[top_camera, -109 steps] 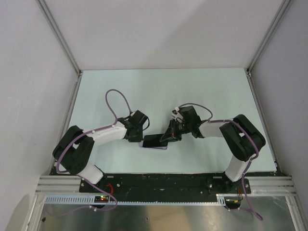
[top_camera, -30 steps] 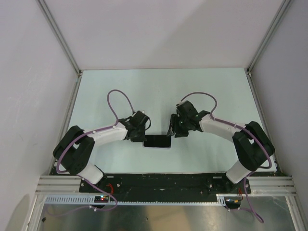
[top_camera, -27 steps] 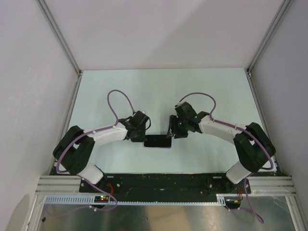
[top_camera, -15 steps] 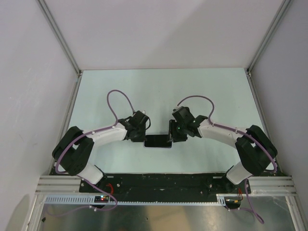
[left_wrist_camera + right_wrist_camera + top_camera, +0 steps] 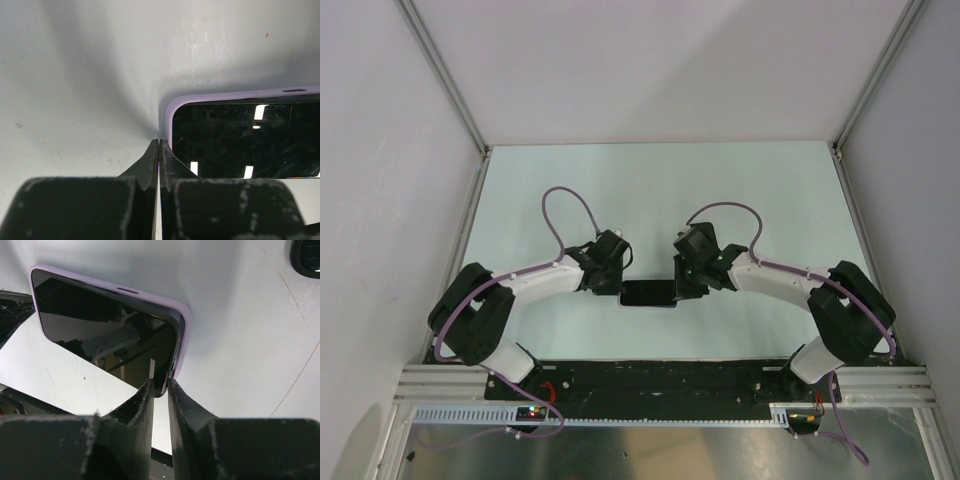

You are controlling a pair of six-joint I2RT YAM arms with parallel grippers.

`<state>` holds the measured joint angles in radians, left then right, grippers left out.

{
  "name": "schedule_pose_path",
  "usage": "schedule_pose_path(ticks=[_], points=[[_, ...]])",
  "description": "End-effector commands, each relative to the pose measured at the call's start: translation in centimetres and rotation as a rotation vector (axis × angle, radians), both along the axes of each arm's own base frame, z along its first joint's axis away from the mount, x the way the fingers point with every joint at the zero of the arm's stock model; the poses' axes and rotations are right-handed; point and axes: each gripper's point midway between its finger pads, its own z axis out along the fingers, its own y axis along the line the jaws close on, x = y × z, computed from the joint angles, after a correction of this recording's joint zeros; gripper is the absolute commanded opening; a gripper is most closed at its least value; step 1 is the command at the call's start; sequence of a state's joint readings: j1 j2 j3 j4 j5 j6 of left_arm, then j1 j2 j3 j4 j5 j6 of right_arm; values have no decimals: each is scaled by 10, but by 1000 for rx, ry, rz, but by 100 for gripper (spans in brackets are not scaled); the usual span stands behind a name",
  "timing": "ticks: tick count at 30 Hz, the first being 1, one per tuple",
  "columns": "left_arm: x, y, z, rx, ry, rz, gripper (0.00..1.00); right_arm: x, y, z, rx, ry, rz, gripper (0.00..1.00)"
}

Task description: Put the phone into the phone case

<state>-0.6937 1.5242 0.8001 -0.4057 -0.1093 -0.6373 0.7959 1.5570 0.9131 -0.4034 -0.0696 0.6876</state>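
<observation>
The phone [image 5: 648, 293] lies screen up in the lilac phone case [image 5: 645, 307] on the table between both arms. My left gripper [image 5: 620, 290] is shut, its tips [image 5: 159, 141] resting on the table against the case's left corner [image 5: 167, 112], beside the dark phone screen [image 5: 235, 140]. My right gripper [image 5: 677, 292] stands over the phone's right end. Its narrow jaws [image 5: 161, 382] straddle one corner, one finger on the phone [image 5: 100, 325], the other against the case's outer lip [image 5: 182, 315]. At that corner the phone's side edge shows above the lip.
The pale green table [image 5: 720, 190] is walled by white panels with metal frame rails [image 5: 460, 110]. A black base strip [image 5: 650, 375] runs along the near edge. Purple cables [image 5: 565, 200] loop above both wrists. A dark rounded object [image 5: 306, 255] shows at the right wrist view's top corner.
The right gripper has slid left and down onto the phone's right corner while its jaws widened slightly. The left gripper and the phone stayed where they were.
</observation>
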Motion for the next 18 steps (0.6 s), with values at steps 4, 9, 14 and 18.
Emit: schedule_pose_path(ticks=[4,9,14,18], points=[[3,-11,11,-51,-33,-16,0,-1,6,-2,-11,-23,-6,15],[3,-11,11,-53,-33,-16,0,-5,9,-10,-30,-17,2,14],[2,-11,9,-50,-27,-17,0,-8,11,-18,-48,-11,9,13],[2,-11,8,-51,-26,-19,0,-11,13,-26,-63,-3,18,13]])
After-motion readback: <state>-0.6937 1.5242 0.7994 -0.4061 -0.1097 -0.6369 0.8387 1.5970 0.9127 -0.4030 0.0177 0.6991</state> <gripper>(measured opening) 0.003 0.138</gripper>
